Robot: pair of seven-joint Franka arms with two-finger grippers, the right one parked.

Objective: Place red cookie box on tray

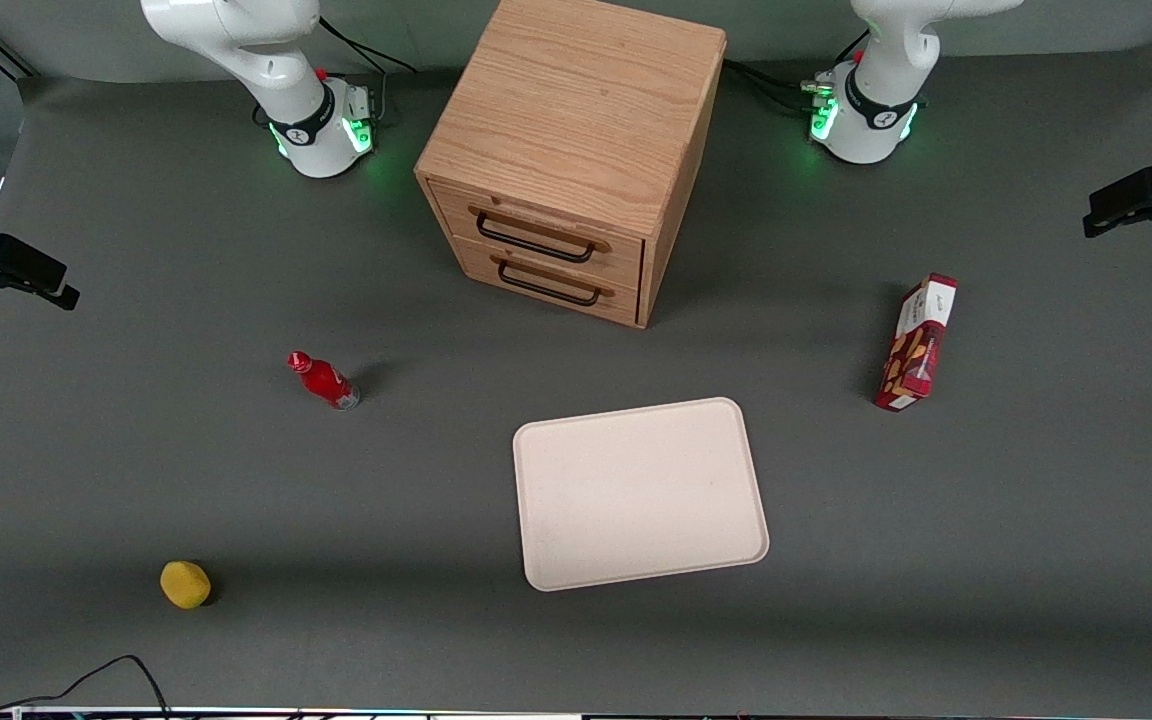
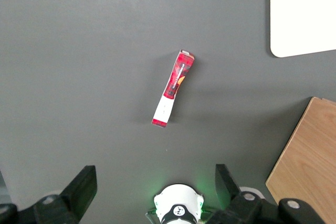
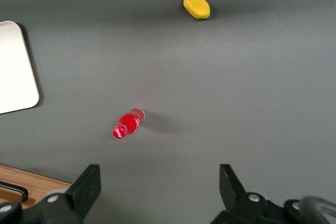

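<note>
The left arm's black two-finger gripper (image 2: 153,190) hangs high over the table with its fingers wide apart and nothing between them; it looks straight down on the slim dark-red cardboard cookie box (image 2: 173,88), so I think it is lining up to come down and grab it.

The cookie box (image 1: 917,344) stands on a narrow side on the dark grey table (image 1: 986,520), toward the working arm's end, about midway between the table's edge by the arm bases and the edge by the front camera; standing up thin like that, it should fit between the fingers.

The big flat cream-white tray (image 1: 641,492) lies near the middle of the table, well apart from the box, with nothing on it, so it is ready to take the box.

Counting: one cookie box; one tray; one light wooden cabinet with two drawers (image 1: 570,150), shut, by the edge where the arm bases are; one small red bottle (image 1: 324,380); one small yellow lemon-like fruit (image 1: 185,584) near the corner at the parked arm's end, close to the camera's edge.
</note>
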